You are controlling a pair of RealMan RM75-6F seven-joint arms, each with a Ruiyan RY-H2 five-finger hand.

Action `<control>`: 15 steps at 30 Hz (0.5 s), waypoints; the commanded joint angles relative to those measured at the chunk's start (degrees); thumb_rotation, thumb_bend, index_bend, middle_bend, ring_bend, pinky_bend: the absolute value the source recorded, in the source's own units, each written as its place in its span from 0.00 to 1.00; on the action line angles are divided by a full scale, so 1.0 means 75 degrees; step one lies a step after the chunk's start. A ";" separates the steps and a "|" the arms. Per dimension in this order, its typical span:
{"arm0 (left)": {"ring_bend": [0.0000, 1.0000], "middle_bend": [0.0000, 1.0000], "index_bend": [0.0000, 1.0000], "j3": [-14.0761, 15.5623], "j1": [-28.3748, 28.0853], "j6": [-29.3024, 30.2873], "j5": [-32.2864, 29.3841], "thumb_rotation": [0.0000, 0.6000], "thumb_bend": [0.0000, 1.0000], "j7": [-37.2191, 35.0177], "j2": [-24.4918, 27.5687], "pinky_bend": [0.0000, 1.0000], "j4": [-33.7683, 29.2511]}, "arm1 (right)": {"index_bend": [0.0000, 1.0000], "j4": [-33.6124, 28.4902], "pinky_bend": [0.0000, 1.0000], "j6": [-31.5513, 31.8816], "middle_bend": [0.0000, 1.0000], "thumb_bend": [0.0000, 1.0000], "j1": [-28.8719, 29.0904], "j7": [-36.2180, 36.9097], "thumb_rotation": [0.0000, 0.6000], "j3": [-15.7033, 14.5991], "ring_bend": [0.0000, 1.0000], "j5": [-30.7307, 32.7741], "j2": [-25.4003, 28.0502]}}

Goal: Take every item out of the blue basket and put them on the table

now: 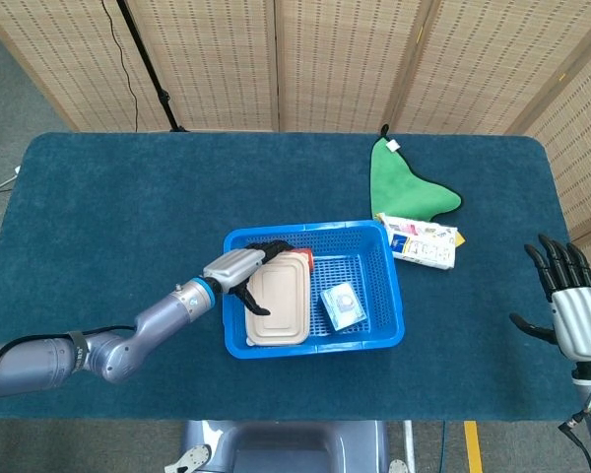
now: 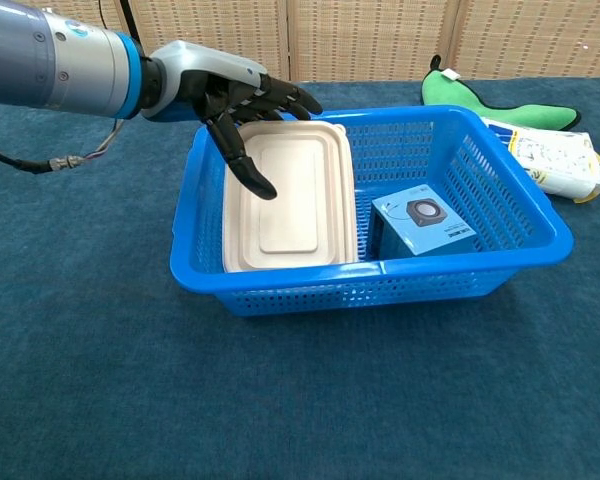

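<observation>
The blue basket (image 1: pixel 384 296) (image 2: pixel 500 255) sits mid-table. Inside lie a beige lidded food container (image 1: pixel 279 301) (image 2: pixel 295 205), a small blue box (image 1: pixel 343 305) (image 2: pixel 425 220), and a red item (image 1: pixel 306 257) peeking out behind the container. My left hand (image 1: pixel 246 271) (image 2: pixel 235 105) hovers over the container's far left end, fingers spread, holding nothing. My right hand (image 1: pixel 571 310) is open at the table's right edge, far from the basket; the chest view does not show it.
A green cloth (image 1: pixel 406 187) (image 2: pixel 490 100) lies behind the basket on the right. A white printed packet (image 1: pixel 424 241) (image 2: pixel 550 155) rests just right of the basket. Wicker screens stand behind the dark teal table (image 1: pixel 98 217).
</observation>
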 commanded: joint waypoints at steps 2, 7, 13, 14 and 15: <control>0.00 0.00 0.00 -0.0009 -0.0173 0.0003 -0.0423 1.00 0.04 0.0101 -0.0170 0.05 0.0119 | 0.00 -0.0092 0.00 0.0070 0.00 0.00 -0.0046 0.0024 1.00 -0.0011 0.00 -0.0088 0.0050; 0.07 0.01 0.00 0.0037 -0.0301 0.0350 -0.0972 1.00 0.17 0.0305 -0.0353 0.33 0.0174 | 0.00 -0.0167 0.00 0.0110 0.00 0.00 -0.0081 0.0151 1.00 0.0018 0.00 -0.0108 0.0106; 0.39 0.30 0.36 0.0060 -0.0299 0.1314 -0.1350 1.00 0.49 0.0810 -0.0572 0.58 0.0064 | 0.00 -0.0152 0.00 0.0201 0.00 0.00 -0.0114 0.0294 1.00 0.0085 0.00 -0.0120 0.0104; 0.41 0.33 0.39 0.0050 -0.0280 0.1479 -0.1371 1.00 0.52 0.0890 -0.0605 0.59 0.0043 | 0.00 -0.0154 0.00 0.0208 0.00 0.00 -0.0118 0.0305 1.00 0.0086 0.00 -0.0131 0.0106; 0.44 0.36 0.42 0.0037 -0.0257 0.1601 -0.1394 1.00 0.56 0.0949 -0.0633 0.60 0.0013 | 0.00 -0.0153 0.00 0.0210 0.00 0.00 -0.0120 0.0312 1.00 0.0088 0.00 -0.0137 0.0106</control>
